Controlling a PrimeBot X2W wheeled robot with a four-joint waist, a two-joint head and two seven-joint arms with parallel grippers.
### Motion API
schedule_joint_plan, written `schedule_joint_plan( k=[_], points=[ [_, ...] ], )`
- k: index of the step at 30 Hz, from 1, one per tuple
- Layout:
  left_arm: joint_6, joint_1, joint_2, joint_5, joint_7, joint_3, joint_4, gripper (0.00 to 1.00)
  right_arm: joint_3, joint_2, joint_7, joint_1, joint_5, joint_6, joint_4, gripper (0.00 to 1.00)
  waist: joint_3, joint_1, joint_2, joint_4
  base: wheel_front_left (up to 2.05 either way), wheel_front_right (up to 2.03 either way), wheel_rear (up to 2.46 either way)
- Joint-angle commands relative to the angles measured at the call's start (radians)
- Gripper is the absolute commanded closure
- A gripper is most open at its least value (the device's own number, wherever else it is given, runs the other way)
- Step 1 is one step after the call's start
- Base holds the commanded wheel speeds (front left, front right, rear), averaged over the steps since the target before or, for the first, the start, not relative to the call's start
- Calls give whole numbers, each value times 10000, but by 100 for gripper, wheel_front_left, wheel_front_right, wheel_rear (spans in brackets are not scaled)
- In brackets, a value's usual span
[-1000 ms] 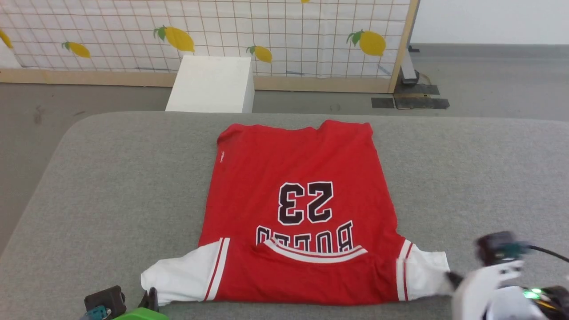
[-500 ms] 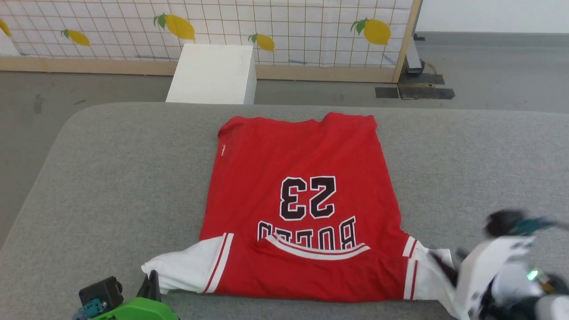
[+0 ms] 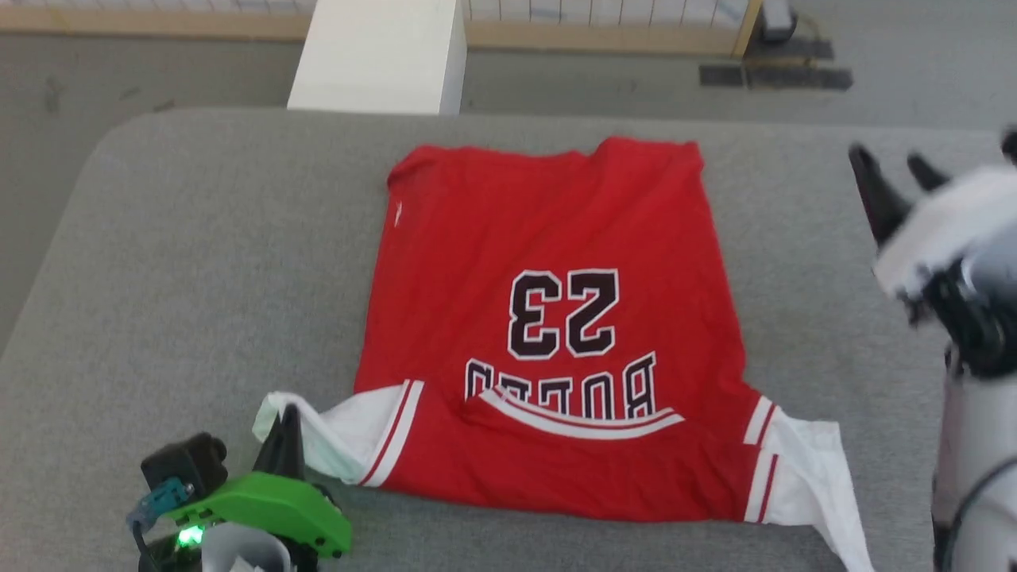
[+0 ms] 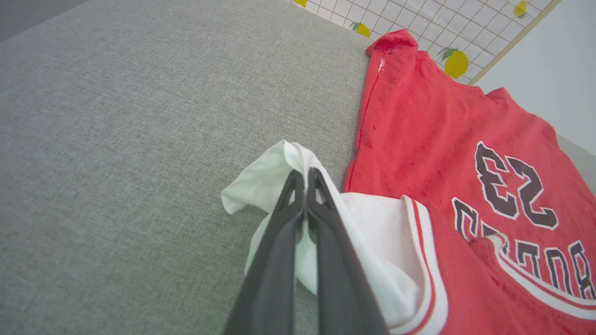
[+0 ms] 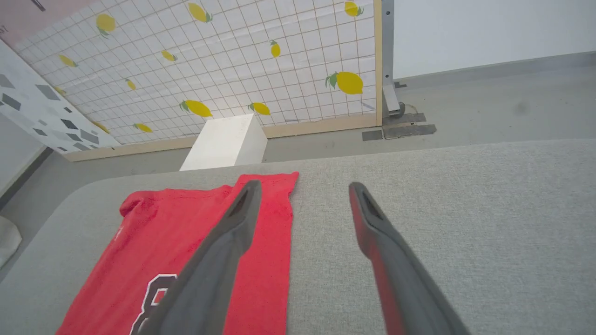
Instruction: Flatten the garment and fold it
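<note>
Red garment (image 3: 548,262) is lying flat; your left gripper (image 4: 305,174) is clamping 1 sleeve (image 4: 260,186), right gripper (image 5: 305,186) gaping empty; tugging sideways risks bunching it.

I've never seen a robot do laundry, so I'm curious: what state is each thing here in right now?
Shirt: face up on the pad, body flat, collar end folded over the chest.
Left sleeve: pinched, bunched up.
Right sleeve: free, rumpled.
Left end effector: shut on the left sleeve.
Right end effector: open, empty, over the pad.
</note>
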Motion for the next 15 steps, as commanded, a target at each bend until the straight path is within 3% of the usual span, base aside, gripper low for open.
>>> schedule_joint_plan(
  k=[1,8,15],
  points=[
    [-36,-217,-107,-18,-48,-1,-171,100,199,13,-53,-536,-452,-13,361,0,1130,0,0,451,0,0,0],
    [-237,-668,-310,-104,-222,-199,-781,100,666,-263,710,-3149,-2173,-13,2815,0,2720,0,0,1266,0,0,0],
    [-316,-741,-518,-166,-304,-464,-1601,100,685,-515,1817,-4824,-3669,-13,4403,0,3783,0,0,2004,0,0,0]
  ],
)
